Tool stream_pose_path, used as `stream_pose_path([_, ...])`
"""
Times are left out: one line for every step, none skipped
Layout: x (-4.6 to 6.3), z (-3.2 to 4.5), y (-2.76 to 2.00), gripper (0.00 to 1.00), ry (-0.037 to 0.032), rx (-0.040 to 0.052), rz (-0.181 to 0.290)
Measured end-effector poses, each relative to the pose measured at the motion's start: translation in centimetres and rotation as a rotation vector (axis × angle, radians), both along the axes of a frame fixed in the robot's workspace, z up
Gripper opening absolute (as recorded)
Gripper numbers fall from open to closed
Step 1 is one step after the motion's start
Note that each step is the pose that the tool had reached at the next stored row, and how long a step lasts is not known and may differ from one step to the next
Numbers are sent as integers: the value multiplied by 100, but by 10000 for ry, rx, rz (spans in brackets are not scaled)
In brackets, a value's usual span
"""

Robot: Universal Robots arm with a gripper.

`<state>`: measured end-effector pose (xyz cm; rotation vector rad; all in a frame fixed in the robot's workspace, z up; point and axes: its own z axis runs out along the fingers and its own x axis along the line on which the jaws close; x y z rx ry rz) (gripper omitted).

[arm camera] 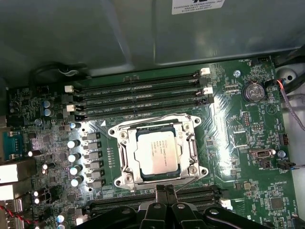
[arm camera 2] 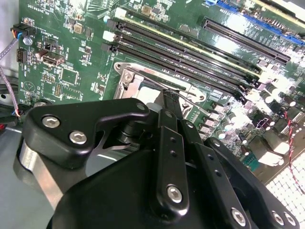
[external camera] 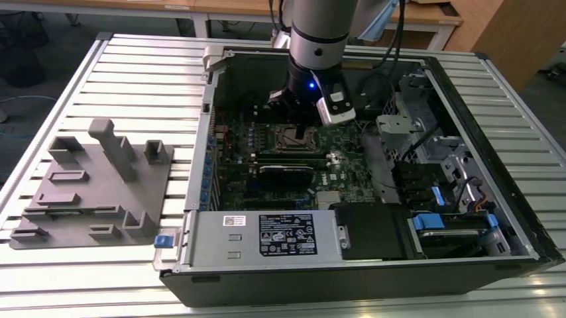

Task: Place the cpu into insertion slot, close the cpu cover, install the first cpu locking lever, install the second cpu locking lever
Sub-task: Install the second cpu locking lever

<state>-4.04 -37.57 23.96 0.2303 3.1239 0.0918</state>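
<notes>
The cpu point(arm camera: 155, 153) lies flat in the insertion slot point(arm camera: 196, 143) on the green board, its pale metal top showing through the cut-out of the cpu cover point(arm camera: 125, 157), which is down over it. A thin wire locking lever point(arm camera: 188, 181) slants off the socket's edge beside my fingertips. My gripper point(arm camera: 165, 187) is shut, its tips at the socket's rim and touching or nearly touching that lever point(arm camera 2: 195, 106); I cannot tell whether it is pinched. In the exterior view my gripper point(external camera: 303, 136) reaches down into the open case onto the socket point(external camera: 296, 140).
Long black memory slots point(arm camera: 138, 98) flank the socket on both sides point(arm camera 2: 190, 52). The case holds a black-labelled power supply point(external camera: 287, 233), a grey drive bracket point(external camera: 398, 126) and cables at the exterior view's right. A grey fixture point(external camera: 97, 185) stands on the slatted table.
</notes>
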Motion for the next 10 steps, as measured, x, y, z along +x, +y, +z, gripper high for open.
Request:
stream_pose_path([0, 0, 0, 11, -1, 1, 0])
stream_pose_path([0, 0, 0, 11, 0, 1, 0])
stream_pose_path([0, 0, -1, 11, 0, 1, 0])
stream_pose_path([-3, -1, -1, 11, -1, 1, 0])
stream_pose_path([-8, -2, -1, 11, -1, 2, 0])
stream_pose_path([-14, -2, -1, 11, -1, 1, 0])
stream_pose_path([-21, -3, -1, 11, -1, 0, 0])
stream_pose_path([-26, -4, 0, 11, -1, 1, 0])
stream_pose_path([-27, -4, -1, 11, 0, 0, 0])
stream_pose_path([-27, -4, -1, 11, -1, 0, 1])
